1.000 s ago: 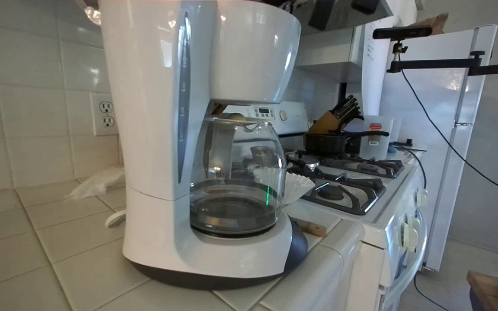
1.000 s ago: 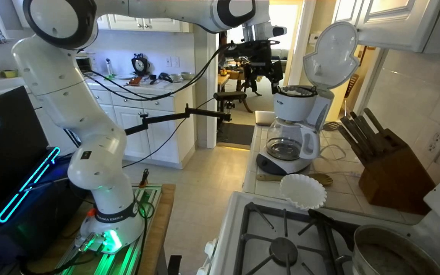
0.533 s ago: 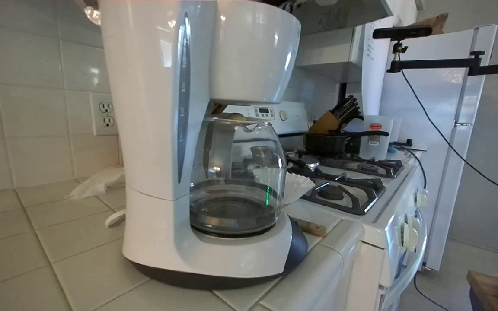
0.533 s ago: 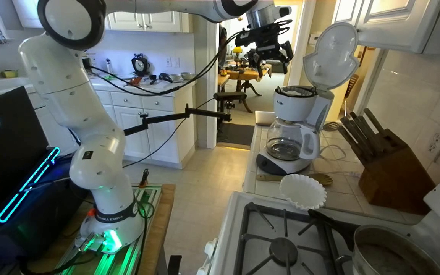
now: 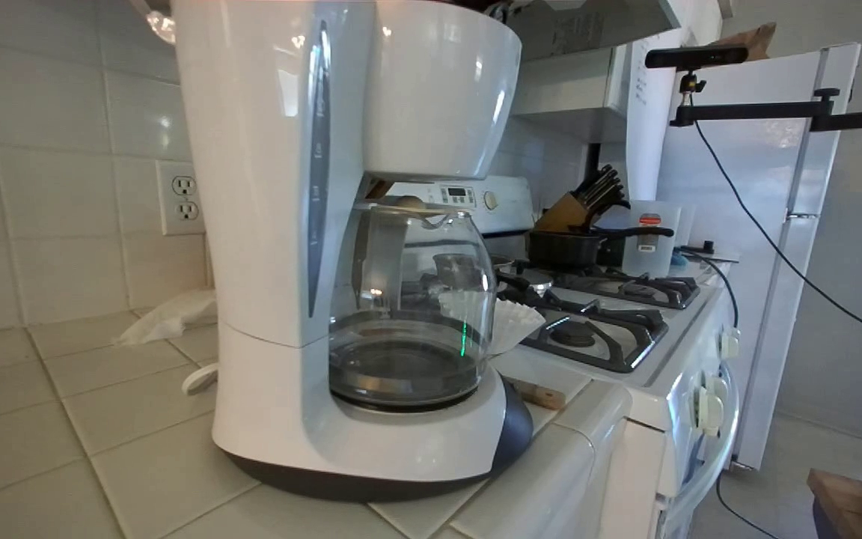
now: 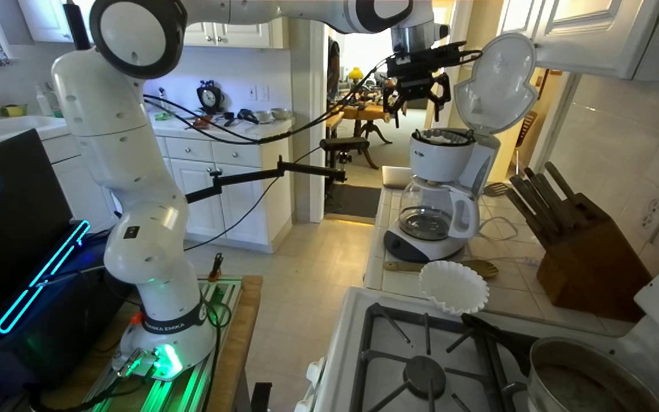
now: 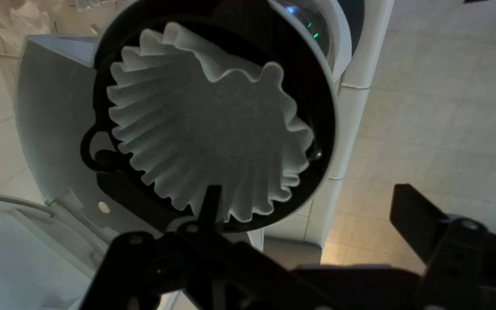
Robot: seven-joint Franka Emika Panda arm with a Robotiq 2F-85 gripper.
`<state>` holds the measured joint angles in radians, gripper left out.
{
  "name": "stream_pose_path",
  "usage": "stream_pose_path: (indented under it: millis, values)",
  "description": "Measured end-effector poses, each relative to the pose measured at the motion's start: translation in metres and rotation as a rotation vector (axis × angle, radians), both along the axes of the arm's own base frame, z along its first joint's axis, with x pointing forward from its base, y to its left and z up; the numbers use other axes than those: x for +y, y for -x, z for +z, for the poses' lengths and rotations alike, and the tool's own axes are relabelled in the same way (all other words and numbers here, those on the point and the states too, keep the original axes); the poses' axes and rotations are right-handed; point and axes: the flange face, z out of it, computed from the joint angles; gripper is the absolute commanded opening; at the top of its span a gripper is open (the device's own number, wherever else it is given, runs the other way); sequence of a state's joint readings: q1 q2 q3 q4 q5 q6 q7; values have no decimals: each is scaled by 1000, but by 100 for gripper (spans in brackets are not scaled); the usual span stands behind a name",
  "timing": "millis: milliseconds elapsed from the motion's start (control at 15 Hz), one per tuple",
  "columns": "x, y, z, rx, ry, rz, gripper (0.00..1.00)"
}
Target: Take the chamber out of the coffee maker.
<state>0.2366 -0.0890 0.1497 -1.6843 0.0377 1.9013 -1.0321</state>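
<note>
The coffee maker (image 5: pixel 274 224) is tall and white and stands on the counter. Its lid (image 6: pixel 495 86) is raised. The black round chamber (image 7: pixel 313 97) sits in its top, lined with a white fluted paper filter (image 7: pixel 226 116); its rim also shows in an exterior view (image 6: pixel 462 135). Its loop handle (image 7: pixel 85 148) is at the left in the wrist view. The glass carafe (image 6: pixel 424 220) stands below. My gripper (image 6: pixel 417 121) is open and empty above the chamber. In the wrist view my gripper (image 7: pixel 308 187) has one finger across the filter's edge and one over the floor.
The raised lid stands close beside the gripper. A loose paper filter (image 6: pixel 454 287) lies between counter and stove (image 6: pixel 358 309). A wooden spoon (image 6: pixel 401 266), a knife block (image 6: pixel 592 257) and a pot (image 6: pixel 587 377) are nearby. A black camera arm (image 6: pixel 284 167) reaches across below the robot arm.
My gripper has risen, turned and moved right toward the raised lid. Its fingers have left the top of an exterior view. The coffee maker and chamber have not moved.
</note>
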Motion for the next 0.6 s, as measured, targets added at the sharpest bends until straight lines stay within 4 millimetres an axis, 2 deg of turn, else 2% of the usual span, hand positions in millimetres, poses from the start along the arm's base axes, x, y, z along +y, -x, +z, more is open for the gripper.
stream_pose_path:
  millis: [133,600]
  values:
    - [-1,2,1,14,32,89,100]
    - [-1,2,0,16,34,93,100]
